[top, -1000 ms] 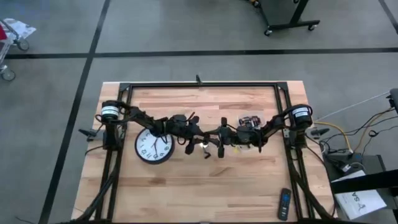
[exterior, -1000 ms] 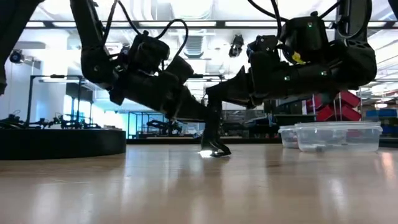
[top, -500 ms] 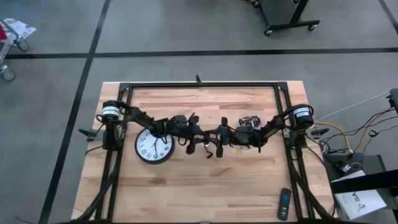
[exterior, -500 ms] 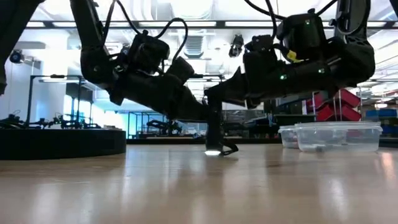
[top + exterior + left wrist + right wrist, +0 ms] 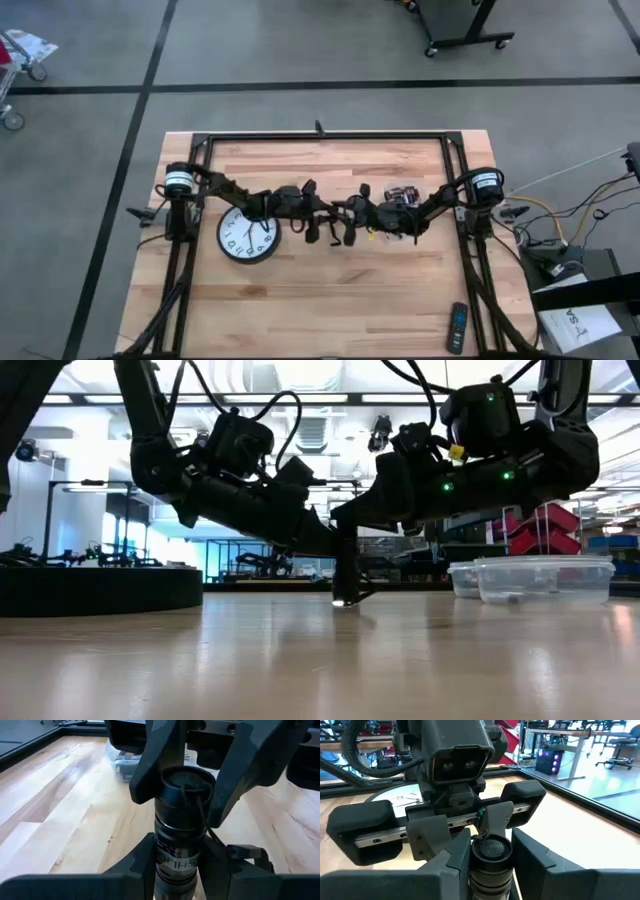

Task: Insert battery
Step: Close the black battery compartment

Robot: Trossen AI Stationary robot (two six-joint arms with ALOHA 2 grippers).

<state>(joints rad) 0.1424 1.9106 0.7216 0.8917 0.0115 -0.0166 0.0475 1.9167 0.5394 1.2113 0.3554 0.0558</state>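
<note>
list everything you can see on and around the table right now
flashlight: one, black, cylindrical, held above mid-table between both grippers
wall clock: one, black rim with white face, lying flat on the table's left part under the left arm
clear plastic container: at least one, transparent, small items inside, at the table's back right
remote control: one, black, near the table's front right corner
wooden table: one, light wood with a black frame
left gripper: shut on the flashlight, mid-table
right gripper: shut on the flashlight, facing the left gripper
</note>
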